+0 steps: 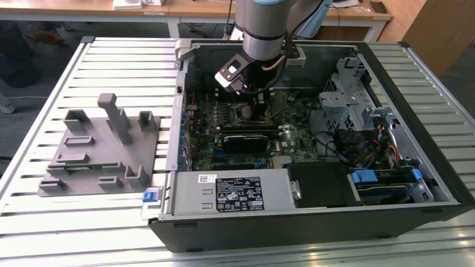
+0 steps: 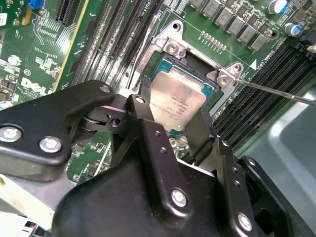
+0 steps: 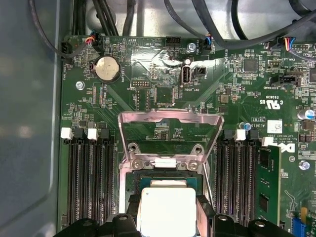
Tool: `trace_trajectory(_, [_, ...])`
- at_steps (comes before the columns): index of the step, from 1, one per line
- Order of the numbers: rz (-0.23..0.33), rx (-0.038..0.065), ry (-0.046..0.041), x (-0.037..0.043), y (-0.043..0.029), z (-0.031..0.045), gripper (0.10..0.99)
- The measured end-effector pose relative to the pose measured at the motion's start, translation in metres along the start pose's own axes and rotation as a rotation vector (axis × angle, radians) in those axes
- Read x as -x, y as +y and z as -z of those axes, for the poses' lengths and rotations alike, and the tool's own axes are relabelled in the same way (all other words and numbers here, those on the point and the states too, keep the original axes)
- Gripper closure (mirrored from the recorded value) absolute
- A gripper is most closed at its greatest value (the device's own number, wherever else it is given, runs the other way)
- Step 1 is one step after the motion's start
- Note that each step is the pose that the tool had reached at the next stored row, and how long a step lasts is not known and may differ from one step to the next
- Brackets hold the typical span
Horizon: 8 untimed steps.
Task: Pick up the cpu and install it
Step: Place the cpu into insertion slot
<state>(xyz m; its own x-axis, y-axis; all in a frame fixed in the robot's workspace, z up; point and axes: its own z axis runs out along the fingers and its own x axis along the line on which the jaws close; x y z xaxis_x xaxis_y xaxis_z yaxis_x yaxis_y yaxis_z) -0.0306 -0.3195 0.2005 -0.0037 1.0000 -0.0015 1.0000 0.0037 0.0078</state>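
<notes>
open computer case (image 1: 297,229), cpu (image 2: 177,102) at socket (image 2: 192,60)

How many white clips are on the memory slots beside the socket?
4. Clip and clip sit between socket and case wall; clip and clip on the socket's other side. More may be hidden.

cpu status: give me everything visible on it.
The cpu, a small thin square chip with a pale silver metal lid and green edge, sits lid up between the fingers of the black gripper, which press two opposite edges. It is over the open black socket, metal load plate raised. Seating cannot be told.
</notes>
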Motion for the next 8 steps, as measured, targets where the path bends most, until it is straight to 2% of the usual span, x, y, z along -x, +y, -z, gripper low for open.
trace_trajectory(8, [-0.001, 0.0, 0.0001, -0.0024, 0.0, -0.004, 0.557])
